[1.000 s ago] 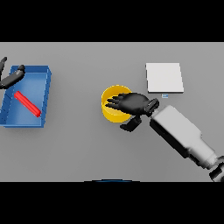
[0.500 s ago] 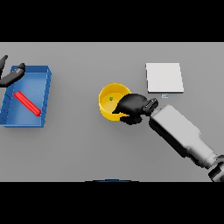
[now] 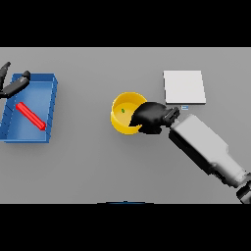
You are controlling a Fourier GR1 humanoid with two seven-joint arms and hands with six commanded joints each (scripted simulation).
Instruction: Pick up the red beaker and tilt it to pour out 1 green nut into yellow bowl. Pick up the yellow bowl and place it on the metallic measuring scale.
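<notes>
Where it hovered open over the rim a second ago, the right hand [image 3: 151, 117] now clamps its fingers on the yellow bowl [image 3: 125, 111], green nut [image 3: 122, 111] inside, scale [image 3: 184, 87] nearby, ready for lifting.

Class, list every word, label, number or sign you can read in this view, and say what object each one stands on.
No readable text anywhere.
The metallic measuring scale has a small bluish patch at its near edge, perhaps a display, but it is too small to read.
The yellow bowl, the red beaker, the blue tray, the left hand and the right hand carry no markings.
</notes>
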